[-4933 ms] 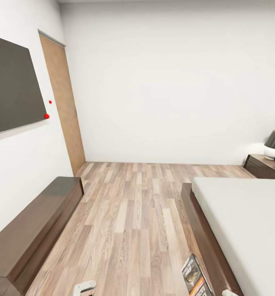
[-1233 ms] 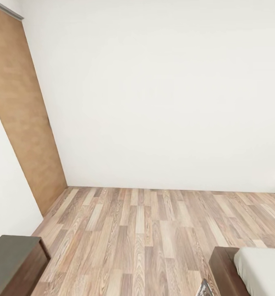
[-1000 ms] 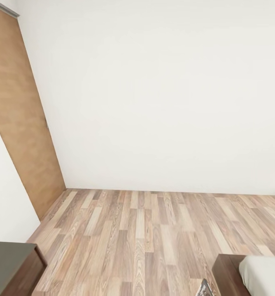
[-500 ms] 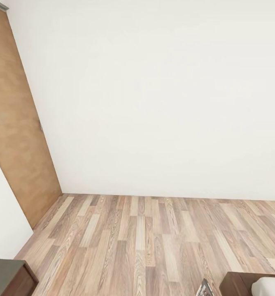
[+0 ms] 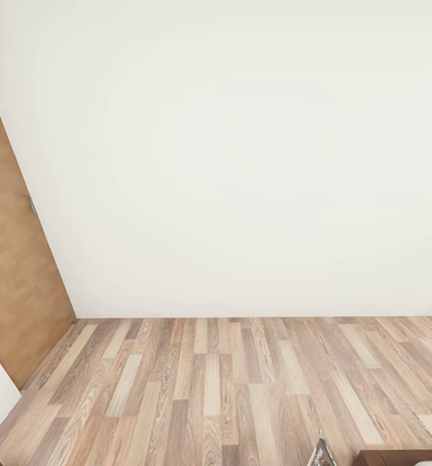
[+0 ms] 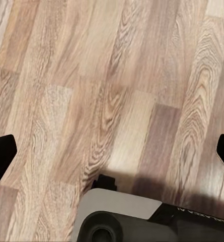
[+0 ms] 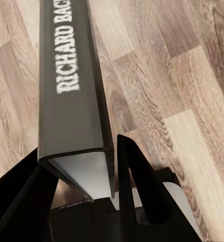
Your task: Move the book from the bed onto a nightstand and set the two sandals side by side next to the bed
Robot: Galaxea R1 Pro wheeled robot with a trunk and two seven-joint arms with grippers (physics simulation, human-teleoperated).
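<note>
In my right wrist view, my right gripper (image 7: 79, 186) was clamped on the book (image 7: 71, 101), one black finger (image 7: 137, 186) on each side of its lower end, the spine with white "RICHARD BAC…" lettering facing the camera, pale page edges showing between the fingers. Book was held off the wood-plank floor (image 7: 182, 75), edge-on, long axis running away from the camera. In head view, one corner of the book (image 5: 322, 453) poked up at the bottom edge, right of centre; just beside it, a sliver of dark brown bed frame (image 5: 397, 457) in the bottom right corner. Ahead: plain white wall (image 5: 242, 162), brown door (image 5: 15, 291) at left, planks running up to the wall. Left gripper (image 6: 112, 151) was spread wide, black fingertips (image 6: 1, 151) at opposite edges of the frame, nothing between them but floor. Grey rounded part under it was probably my own base; couldn't tell for sure.
</note>
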